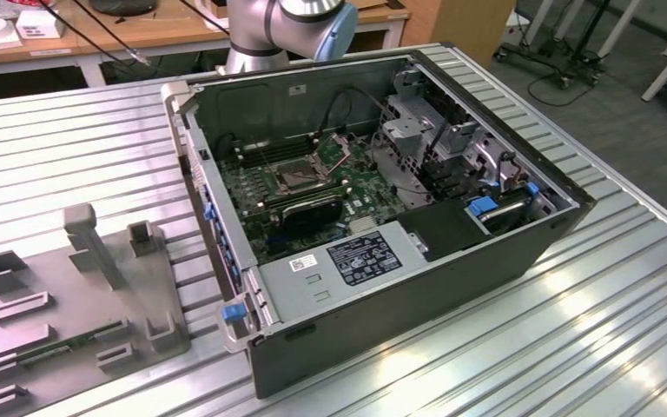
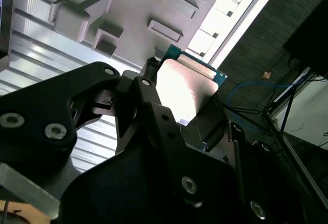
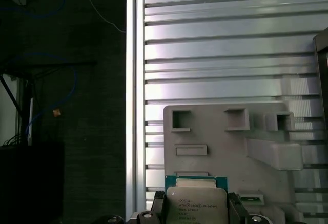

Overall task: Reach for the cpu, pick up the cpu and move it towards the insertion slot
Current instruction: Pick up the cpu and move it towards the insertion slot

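Your claw is closed on the cpu, pinching it by two side edges. You can see this in both wrist views, and the second wrist view shows the chip's shiny top face. The cpu is up in the air over the gray holder plate, which lies on the ribbed metal surface. In the exterior view the insertion slot sits on the green board inside the open computer case, well apart from the gray plate.
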### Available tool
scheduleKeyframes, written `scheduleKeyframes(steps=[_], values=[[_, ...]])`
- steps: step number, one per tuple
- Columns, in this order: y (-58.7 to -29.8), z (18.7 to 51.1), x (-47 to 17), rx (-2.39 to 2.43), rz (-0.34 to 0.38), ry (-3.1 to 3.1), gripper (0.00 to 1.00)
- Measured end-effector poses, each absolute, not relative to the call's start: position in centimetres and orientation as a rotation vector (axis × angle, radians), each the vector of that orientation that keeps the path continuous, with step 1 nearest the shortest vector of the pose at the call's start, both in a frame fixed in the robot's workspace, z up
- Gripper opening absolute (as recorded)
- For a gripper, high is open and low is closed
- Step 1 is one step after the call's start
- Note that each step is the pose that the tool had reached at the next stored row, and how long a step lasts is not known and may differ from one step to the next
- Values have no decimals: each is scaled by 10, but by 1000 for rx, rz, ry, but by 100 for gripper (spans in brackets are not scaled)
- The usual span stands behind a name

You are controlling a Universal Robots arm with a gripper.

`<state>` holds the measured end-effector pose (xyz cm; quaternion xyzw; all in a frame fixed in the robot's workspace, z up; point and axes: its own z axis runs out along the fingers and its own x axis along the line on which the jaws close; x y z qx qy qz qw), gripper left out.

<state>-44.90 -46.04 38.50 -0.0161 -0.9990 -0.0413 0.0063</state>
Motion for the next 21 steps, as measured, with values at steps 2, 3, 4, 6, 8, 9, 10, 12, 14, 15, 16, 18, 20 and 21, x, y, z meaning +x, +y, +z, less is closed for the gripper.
scheduleKeyframes(steps=[2, 3, 4, 6, 8, 9, 10, 12, 14, 15, 16, 18, 20, 21], values=[[-460, 385, -449, -50, -129, -3126, 54], [-460, 385, -449, -50, -129, -3126, 54], [-460, 385, -449, -50, -129, -3126, 54], [-460, 385, -449, -50, -129, -3126, 54], [-460, 385, -449, -50, -129, -3126, 54], [-460, 385, -449, -50, -129, -3126, 54], [-460, 385, -448, -50, -129, -3126, 54], [-460, 385, -447, -50, -129, -3126, 54], [-460, 385, -445, -50, -129, -3126, 54], [-460, 385, -444, -50, -129, -3126, 54], [-460, 385, -443, -50, -129, -3126, 54], [-460, 385, -443, -51, -129, -3126, 54], [-460, 387, -443, -50, -129, -3126, 54], [-460, 388, -443, -50, -129, -3126, 54]])
